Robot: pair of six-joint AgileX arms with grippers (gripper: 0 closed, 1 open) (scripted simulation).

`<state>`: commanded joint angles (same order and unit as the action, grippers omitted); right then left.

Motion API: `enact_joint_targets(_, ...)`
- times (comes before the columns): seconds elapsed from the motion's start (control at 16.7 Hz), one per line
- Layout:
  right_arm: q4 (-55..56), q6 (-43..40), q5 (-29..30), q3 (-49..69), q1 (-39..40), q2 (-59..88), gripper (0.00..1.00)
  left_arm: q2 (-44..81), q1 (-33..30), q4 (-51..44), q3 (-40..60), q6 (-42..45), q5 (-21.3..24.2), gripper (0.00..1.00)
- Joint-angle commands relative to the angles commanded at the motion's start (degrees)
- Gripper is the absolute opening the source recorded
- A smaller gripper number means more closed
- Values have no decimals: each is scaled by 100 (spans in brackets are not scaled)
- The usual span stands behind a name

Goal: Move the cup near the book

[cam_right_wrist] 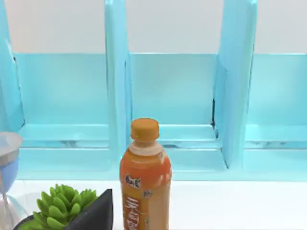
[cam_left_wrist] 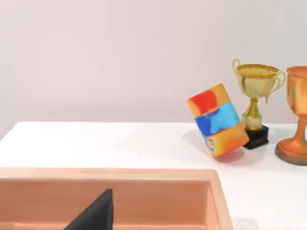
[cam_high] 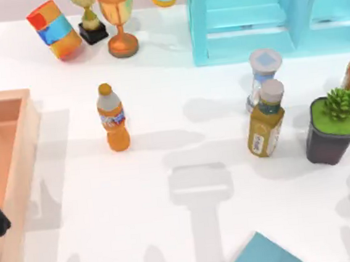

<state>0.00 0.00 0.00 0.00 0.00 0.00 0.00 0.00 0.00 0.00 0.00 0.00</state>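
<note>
At the desk's near edge, right of the middle, the book (cam_high: 261, 257) lies flat, showing us a pointed teal corner. Our left hand (cam_left_wrist: 96, 213) sits over the wooden tray (cam_high: 16, 158) at the left edge. Our right hand (cam_right_wrist: 96, 211) faces the orange tea bottle towards the far right. We cannot tell how wide either hand is.

book (cam_high: 261, 256): corner only, cut by bottom edge | tray (cam_high: 16, 158): cut left
</note>
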Motion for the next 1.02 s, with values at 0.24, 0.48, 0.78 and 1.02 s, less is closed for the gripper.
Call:
enact_joint_targets(0.24,-114,-173,-7,138,-22,167,100,0,0,0,0,0,0,100)
enact_joint_targets(0.48,-775,-1183,-40,945,-161,1150,100,0,0,0,0,0,0,100)
enact_joint_targets(0.78,-2194,-3344,-84,2695,-507,3280,100,0,0,0,0,0,0,100)
enact_joint_targets(1.02,-3576,-5436,-99,4418,-898,5340,100,0,0,0,0,0,0,100)
